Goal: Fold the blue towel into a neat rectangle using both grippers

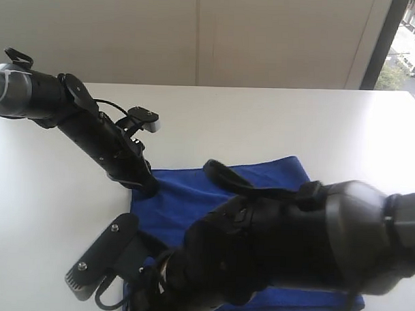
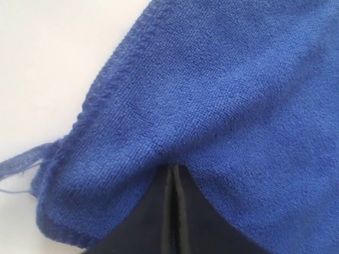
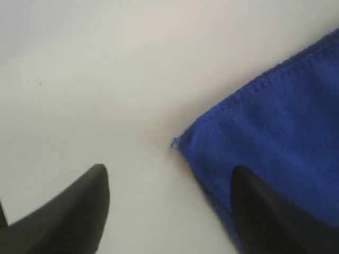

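The blue towel [image 1: 192,192] lies spread on the white table [image 1: 277,120], and my right arm hides much of it. At the towel's far left corner, my left gripper [image 1: 144,186] is pressed down. In the left wrist view its fingers [image 2: 174,168] are shut on the towel [image 2: 222,95], with cloth bunched around the tips. My right gripper [image 1: 87,277] hovers at the near left corner. The right wrist view shows it open [image 3: 169,170]. One fingertip is over the towel's corner [image 3: 286,116] and the other over bare table.
A pale wall runs behind the table's far edge. A window [image 1: 409,40] sits at the upper right. The bulky right arm [image 1: 313,241] fills the lower right. White tabletop extends left of and beyond the towel.
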Tool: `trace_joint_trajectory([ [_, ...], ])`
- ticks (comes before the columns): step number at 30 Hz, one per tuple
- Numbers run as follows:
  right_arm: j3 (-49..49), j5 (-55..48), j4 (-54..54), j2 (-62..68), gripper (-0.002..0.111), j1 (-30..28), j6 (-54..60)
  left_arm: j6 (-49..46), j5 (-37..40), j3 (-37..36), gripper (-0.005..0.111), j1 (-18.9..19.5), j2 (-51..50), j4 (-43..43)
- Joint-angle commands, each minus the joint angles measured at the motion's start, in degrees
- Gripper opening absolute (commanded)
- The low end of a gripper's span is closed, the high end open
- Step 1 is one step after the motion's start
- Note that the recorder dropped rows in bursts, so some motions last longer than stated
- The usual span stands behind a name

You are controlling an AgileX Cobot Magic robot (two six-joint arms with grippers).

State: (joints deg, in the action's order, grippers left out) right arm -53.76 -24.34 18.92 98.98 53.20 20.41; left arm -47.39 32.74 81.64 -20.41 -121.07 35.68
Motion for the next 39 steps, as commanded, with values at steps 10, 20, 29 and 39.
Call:
trace_joint_trajectory([
  [10,6.43,-13.46,-36.06,-6.41,0.051,-18.11,-28.10,-0.33,-1.75,-0.89,0.000,-0.34,-2.27,-2.04],
  [20,8.56,-7.79,-35.09,-1.46,0.044,-18.37,-28.10,-0.33,-1.79,-0.89,0.000,-0.34,-2.27,-2.28],
  [29,9.88,-7.12,-33.68,-1.46,0.016,-18.37,-27.34,-0.33,-1.90,-0.89,0.000,-0.34,-2.27,-2.28],
  [39,9.87,-21.21,-39.67,-6.49,0.020,-18.37,-22.05,-0.33,-2.10,-0.89,0.000,-0.34,-2.27,-2.28],
])
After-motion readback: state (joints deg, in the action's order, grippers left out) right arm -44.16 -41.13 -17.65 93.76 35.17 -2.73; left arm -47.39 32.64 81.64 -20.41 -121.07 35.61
